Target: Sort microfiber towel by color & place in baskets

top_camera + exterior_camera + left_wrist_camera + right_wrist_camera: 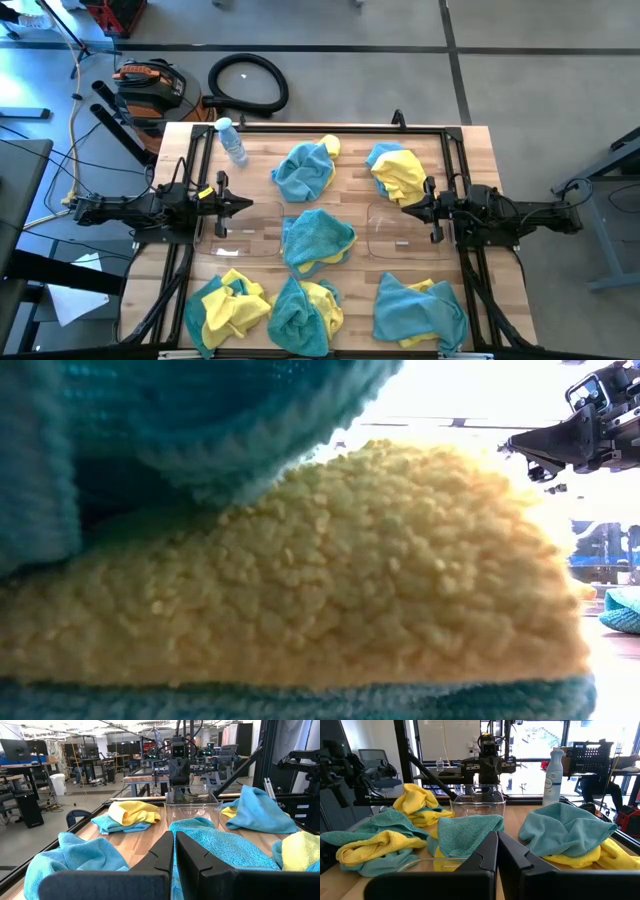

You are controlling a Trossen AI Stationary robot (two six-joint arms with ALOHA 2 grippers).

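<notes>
Yellow and teal microfiber towels lie in several mixed heaps on the wooden table: two at the far side point(305, 168) point(398, 170), one in the middle point(318, 238) and three along the near edge point(225, 310) point(305, 312) point(420, 308). Two clear baskets stand left point(232, 245) and right point(385, 250) of the middle heap. My left gripper point(245, 205) point(174, 850) hovers shut over the left basket's far part, pointing level toward the table's right. My right gripper point(408, 210) point(497, 852) hovers shut over the right basket, facing it. In the low view the near middle heap point(300, 580) fills the picture.
A whitish spray bottle point(232, 140) stands at the table's far left. A black frame point(320, 128) runs around the table's edges. Bare wood shows between the heaps, mainly between the far heaps and the baskets.
</notes>
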